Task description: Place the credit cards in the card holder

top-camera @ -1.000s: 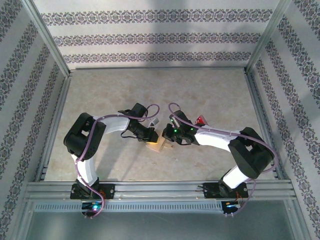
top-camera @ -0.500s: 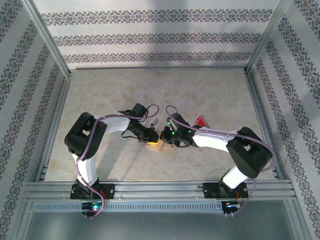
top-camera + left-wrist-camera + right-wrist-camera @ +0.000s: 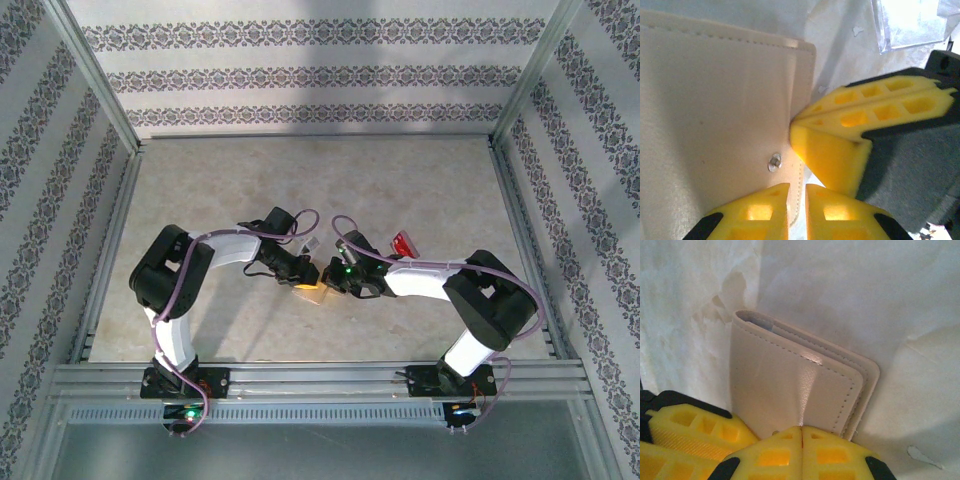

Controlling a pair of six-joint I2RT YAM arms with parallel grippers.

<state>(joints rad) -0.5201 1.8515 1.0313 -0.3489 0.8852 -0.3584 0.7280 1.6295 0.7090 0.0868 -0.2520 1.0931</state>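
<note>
Beige card holder (image 3: 790, 385), red credit card (image 3: 403, 242) nearby, print apparently illegible.

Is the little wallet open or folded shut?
Folded shut. The card holder has its two flaps stacked, stitched edges lying together.

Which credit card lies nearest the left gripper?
The clear see-through plastic card, just beyond the left gripper; the bright red card lies apart, on the far side of the right arm.

Card holder (image 3: 715, 100): cut off left and bottom in left wrist view. Clear card (image 3: 910, 22): overexposed, cropped by top edge.
</note>
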